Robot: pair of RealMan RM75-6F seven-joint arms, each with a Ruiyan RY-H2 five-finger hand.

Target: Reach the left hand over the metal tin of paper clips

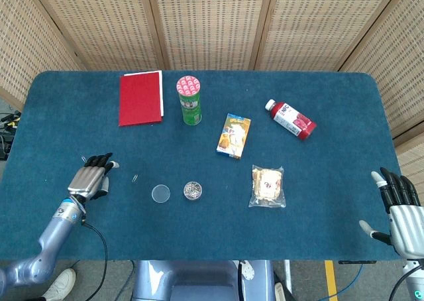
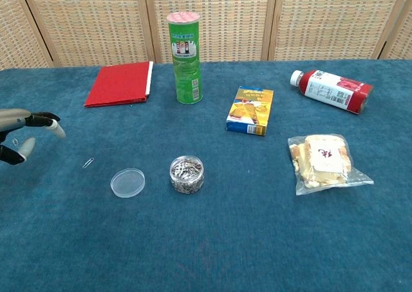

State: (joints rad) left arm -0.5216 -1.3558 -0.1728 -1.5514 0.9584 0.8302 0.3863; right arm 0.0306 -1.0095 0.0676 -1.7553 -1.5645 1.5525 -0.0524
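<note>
hovering above the blue table [image 1: 318,102] near its left edge, your left hand [image 1: 91,178] holds nothing, fingers apart and pointing toward the far side; the chest view catches only its fingertips [image 2: 56,128] at the left border of the picture. the metal tin of paper clips [image 1: 193,190] stands open toward the middle of the near edge, well to the right of that hand, with its clear lid [image 1: 160,193] lying flat just beside it on the left. a loose paper clip [image 1: 134,178] lies between the hand and the lid, and another clip [image 1: 84,158] sits just past your fingertips toward the far side. your right hand [image 1: 398,210] is off the table's near right corner, released, fingers spread and gripping nothing. toward the far edge a red folder [image 1: 140,97] lies flat, with a green chip can [image 1: 189,100] upright just right of it. a small yellow box [image 1: 234,135] lies near the table's middle, a red bottle [image 1: 290,119] on its side further right, and a clear snack bag [image 1: 267,185] lies right of the tin.
</note>
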